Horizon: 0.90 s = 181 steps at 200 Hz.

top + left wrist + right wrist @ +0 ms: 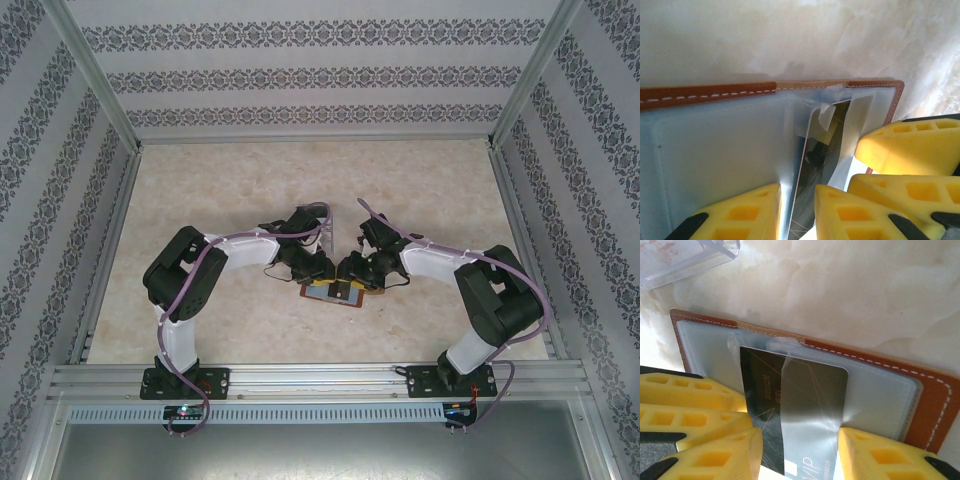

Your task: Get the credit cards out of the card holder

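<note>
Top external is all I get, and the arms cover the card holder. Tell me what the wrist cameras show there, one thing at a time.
Observer: The card holder lies open, grey-blue pockets up, with white stitching along its brown rim.
Operator: Go on. The cards.
Observer: A dark card sticks partly out of a pocket, and the pocket's translucent plastic covers part of it.
Operator: Now the right gripper.
Observer: The right gripper straddles that card, one jaw at each side. I cannot tell whether it pinches the card.
</note>
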Tool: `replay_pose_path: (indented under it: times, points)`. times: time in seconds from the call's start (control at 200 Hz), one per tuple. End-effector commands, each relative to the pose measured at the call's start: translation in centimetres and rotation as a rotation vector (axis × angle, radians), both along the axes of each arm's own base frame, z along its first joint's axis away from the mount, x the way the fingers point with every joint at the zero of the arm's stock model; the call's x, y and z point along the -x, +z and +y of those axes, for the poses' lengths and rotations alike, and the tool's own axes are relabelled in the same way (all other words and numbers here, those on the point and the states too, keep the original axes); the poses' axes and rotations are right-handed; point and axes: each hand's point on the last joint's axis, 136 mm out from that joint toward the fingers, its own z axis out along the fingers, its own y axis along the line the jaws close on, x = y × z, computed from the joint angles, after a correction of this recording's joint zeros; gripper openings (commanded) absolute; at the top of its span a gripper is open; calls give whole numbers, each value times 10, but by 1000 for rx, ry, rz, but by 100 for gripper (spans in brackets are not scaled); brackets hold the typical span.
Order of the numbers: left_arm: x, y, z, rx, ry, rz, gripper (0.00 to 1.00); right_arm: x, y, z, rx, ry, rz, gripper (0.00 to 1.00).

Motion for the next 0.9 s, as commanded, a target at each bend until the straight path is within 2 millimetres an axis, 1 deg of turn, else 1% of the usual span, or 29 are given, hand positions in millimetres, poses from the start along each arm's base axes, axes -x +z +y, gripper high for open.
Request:
replay_pose_path:
  times: [0.0, 0.275, 0.375, 0.49, 0.62, 0.739, 0.899]
  points:
    - [-4, 4, -10, 70, -3, -5, 25, 4, -9, 3, 5, 14, 14, 46]
    - [-7, 15, -21, 155, 2, -5, 20, 4, -8, 5, -7, 12, 14, 45]
    - [-6, 15, -23, 167, 3, -1, 19, 4, -8, 5, -9, 11, 12, 44]
    - [-5, 13, -22, 169, 4, 6, 14, 5, -8, 4, -9, 10, 12, 44]
    - [-4, 15, -21, 168, 1, -1, 11, 6, -9, 3, -2, 8, 13, 44]
    - [-1, 15, -14, 130, -17, -12, 9, 7, -11, -2, 30, 12, 15, 44]
    - [4, 11, 4, 30, -51, -29, 8, 9, -14, -10, 74, 18, 16, 44]
